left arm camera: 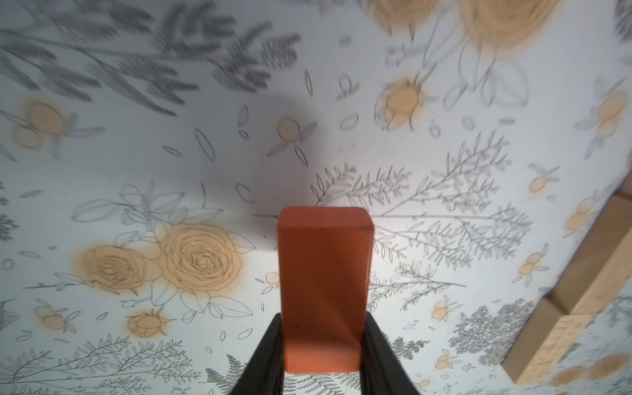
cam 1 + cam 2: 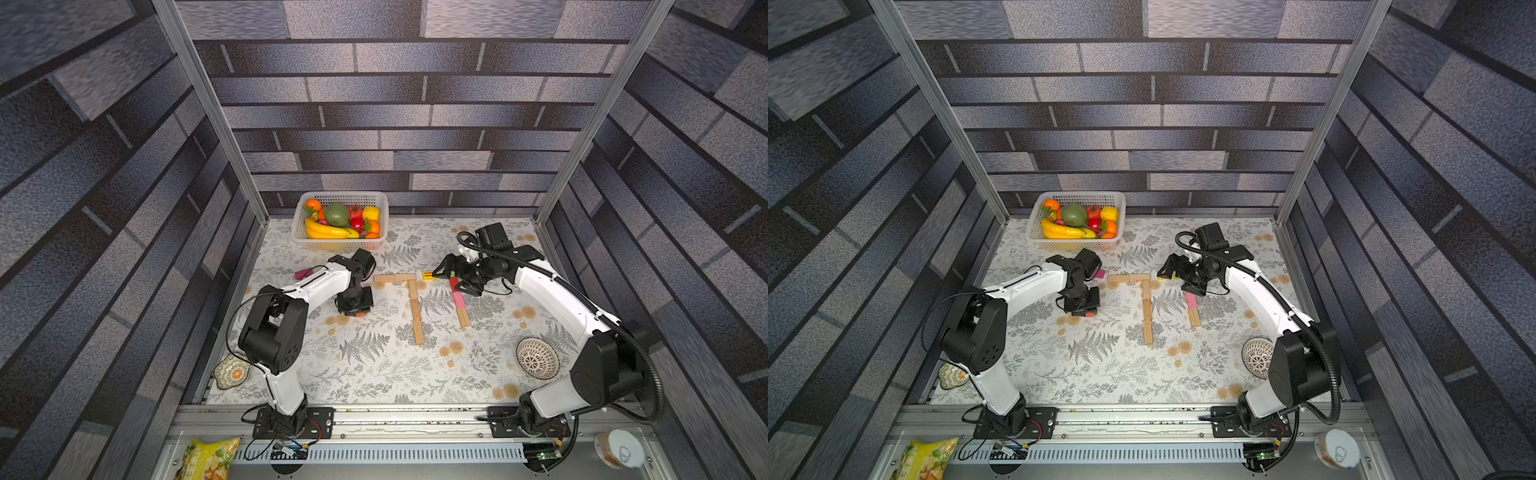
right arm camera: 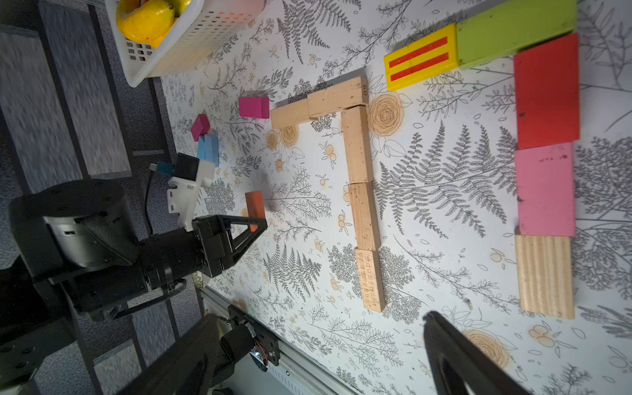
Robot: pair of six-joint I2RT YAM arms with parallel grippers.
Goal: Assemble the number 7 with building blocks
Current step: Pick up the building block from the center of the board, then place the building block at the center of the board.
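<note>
Tan wooden building blocks lie as the number 7 (image 2: pixel 411 291) mid-table: a short bar (image 3: pixel 321 102) joined to a longer stem (image 3: pixel 362 205). To its right, yellow-striped (image 3: pixel 420 58), green (image 3: pixel 513 30), red (image 3: pixel 547 92), pink (image 3: pixel 543 191) and ridged tan (image 3: pixel 545 277) blocks form another bar and stem. My left gripper (image 1: pixel 322 316) points down, left of the tan figure, shut on an orange block (image 1: pixel 325 273) just above the cloth. My right gripper (image 3: pixel 319 318) hovers open and empty over the coloured row. Magenta (image 3: pixel 253 107) and blue (image 3: pixel 208 148) blocks lie far left.
A white basket (image 2: pixel 301 216) of toy fruit stands at the back. A patterned bowl (image 2: pixel 537 358) sits near the right arm's base and a small dish (image 2: pixel 232 372) by the left arm. Metal posts and a front rail (image 2: pixel 415 415) bound the table.
</note>
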